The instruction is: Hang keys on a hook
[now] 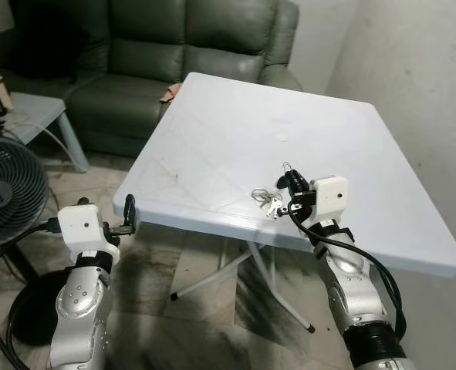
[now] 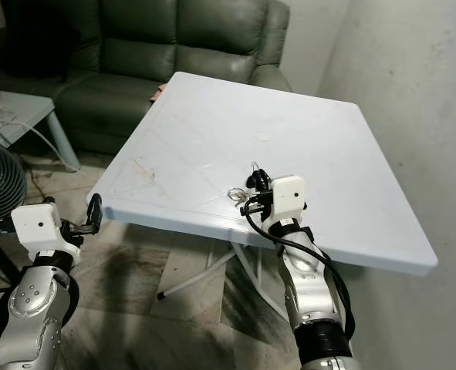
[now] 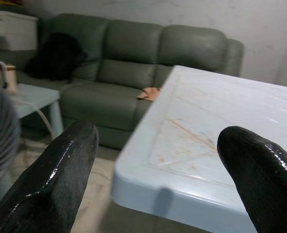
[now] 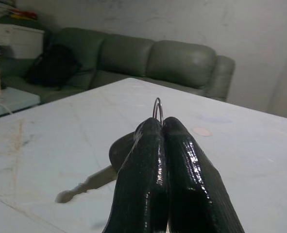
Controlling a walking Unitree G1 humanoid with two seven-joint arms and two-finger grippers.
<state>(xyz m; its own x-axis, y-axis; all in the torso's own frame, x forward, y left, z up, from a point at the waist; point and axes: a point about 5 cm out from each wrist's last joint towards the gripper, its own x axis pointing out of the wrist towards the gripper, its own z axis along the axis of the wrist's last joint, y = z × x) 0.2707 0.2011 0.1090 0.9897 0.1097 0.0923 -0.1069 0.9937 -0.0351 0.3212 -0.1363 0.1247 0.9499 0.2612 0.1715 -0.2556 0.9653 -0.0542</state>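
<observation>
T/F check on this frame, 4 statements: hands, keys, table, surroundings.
1. The right hand is shut on the key ring. True.
2. The left hand is shut. False: it is open, off the corner of the table.
3. The keys lie near the front edge of the table. True.
4. A red sofa stands behind the table. False: the sofa is green.

Left end effector (image 3: pixel 155 179) spread, facing table (image 3: pixel 216 126) corner; sofa (image 3: pixel 133 63) behind.
</observation>
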